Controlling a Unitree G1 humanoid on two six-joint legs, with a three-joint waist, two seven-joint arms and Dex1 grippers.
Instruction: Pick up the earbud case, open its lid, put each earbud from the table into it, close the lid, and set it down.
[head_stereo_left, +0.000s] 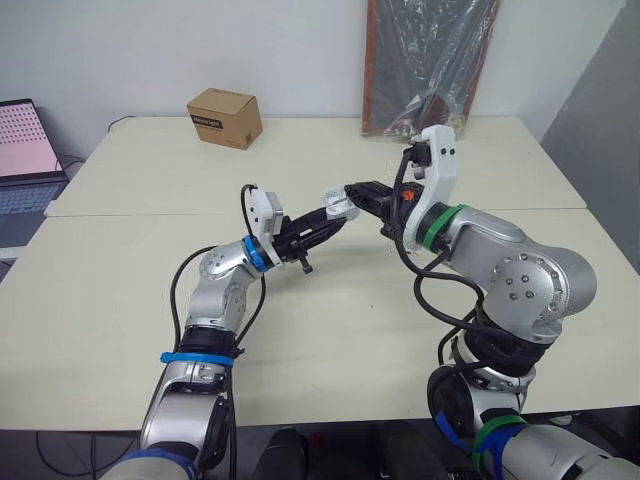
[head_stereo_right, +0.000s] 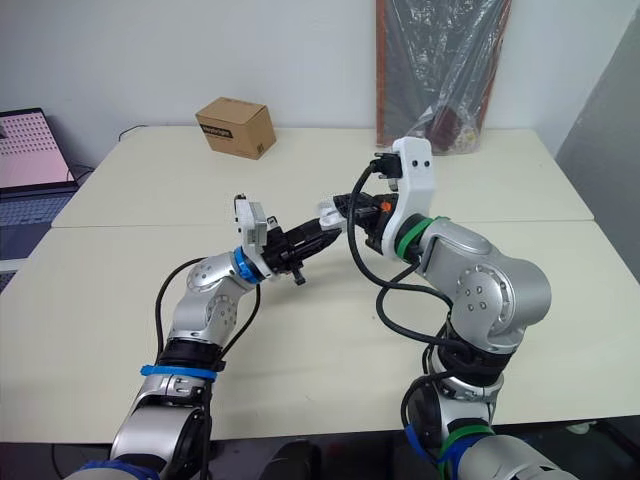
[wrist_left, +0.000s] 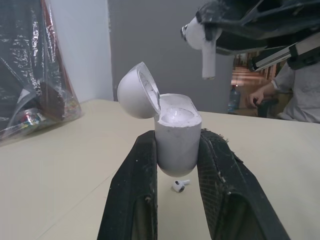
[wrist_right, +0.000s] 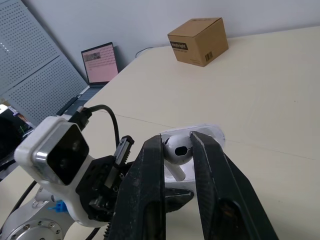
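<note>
1. Light, smooth and hard-shelled, the earbud case (wrist_left: 176, 135) looks likely to slip. It is best gripped across its lower body, clear of the hinged lid (wrist_left: 136, 91).
2. The left gripper (wrist_left: 177, 145) has its fingers (wrist_left: 135, 185) clamped on either side of the case's body. It holds the case upright in the air above the surface (head_stereo_left: 330, 330), lid tipped open.
3. The right gripper (wrist_right: 176, 142) has its fingers (wrist_right: 145, 175) pinched close on the bulb of one earbud (wrist_right: 176, 150). The stem hangs down near the open case, not yet seated.
4. A second earbud (wrist_left: 179, 185) lies on the surface below the case.
</note>
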